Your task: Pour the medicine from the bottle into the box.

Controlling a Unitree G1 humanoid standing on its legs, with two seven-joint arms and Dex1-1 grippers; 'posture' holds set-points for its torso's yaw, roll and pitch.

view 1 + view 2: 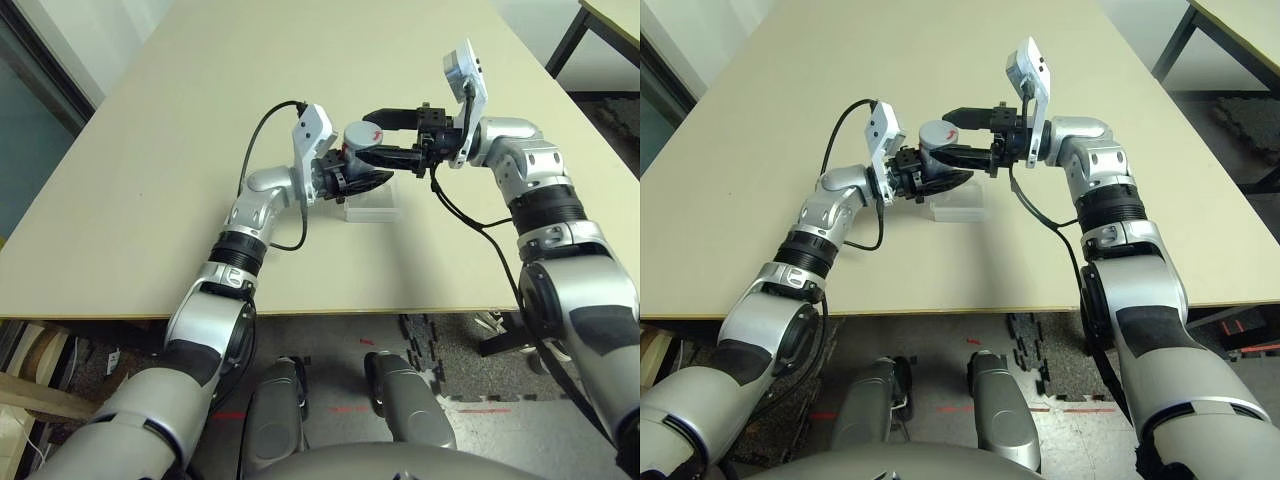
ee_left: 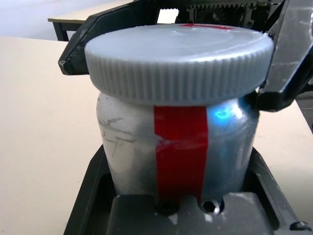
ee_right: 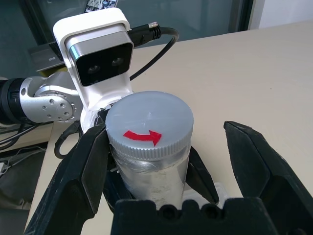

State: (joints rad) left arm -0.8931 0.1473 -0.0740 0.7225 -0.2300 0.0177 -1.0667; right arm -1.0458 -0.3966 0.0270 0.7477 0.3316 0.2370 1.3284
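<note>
My left gripper point(image 1: 347, 178) is shut on the body of the silver-grey bottle point(image 2: 131, 147), which has a red stripe down its side. It holds the bottle in the air just above the clear box point(image 1: 372, 208). The grey ribbed cap point(image 3: 149, 128) with a red arrow sits on the bottle's mouth. My right gripper point(image 1: 378, 136) is open. Its black fingers point(image 3: 73, 178) flank the cap, one close beside it and the other well apart from it. The medicine is hidden.
The beige table point(image 1: 200, 120) spreads wide around the box, with bare room to the left and far side. Another table's edge and dark leg point(image 1: 570, 35) stand at the far right. The left wrist camera point(image 3: 98, 51) sits close behind the bottle.
</note>
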